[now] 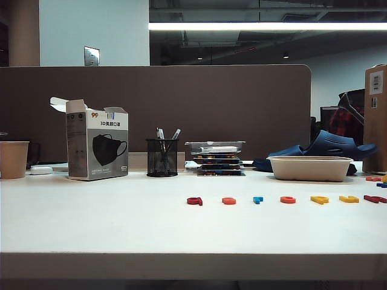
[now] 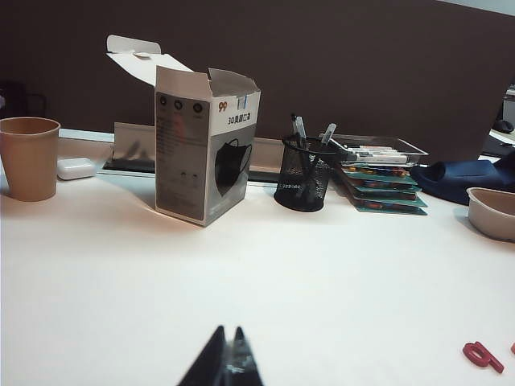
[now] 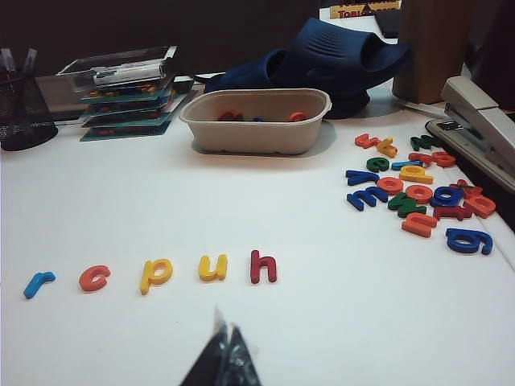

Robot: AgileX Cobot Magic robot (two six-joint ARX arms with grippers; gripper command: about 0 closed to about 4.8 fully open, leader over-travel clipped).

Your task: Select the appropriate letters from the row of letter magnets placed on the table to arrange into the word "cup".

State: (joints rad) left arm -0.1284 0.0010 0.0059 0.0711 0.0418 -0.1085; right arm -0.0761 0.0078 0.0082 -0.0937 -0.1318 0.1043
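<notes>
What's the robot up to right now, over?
Left end effector and right end effector shut, empty, above the table. Letters c, p, u untouched in row. Nothing in the way.

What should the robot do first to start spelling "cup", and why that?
Probably open the right claw and reach for the orange-red c. Both claws look shut and hold nothing; the left claw hangs over bare table, while the right wrist view shows c, the yellow p and the yellow u side by side just ahead of the right claw. C comes first in the word.
</notes>
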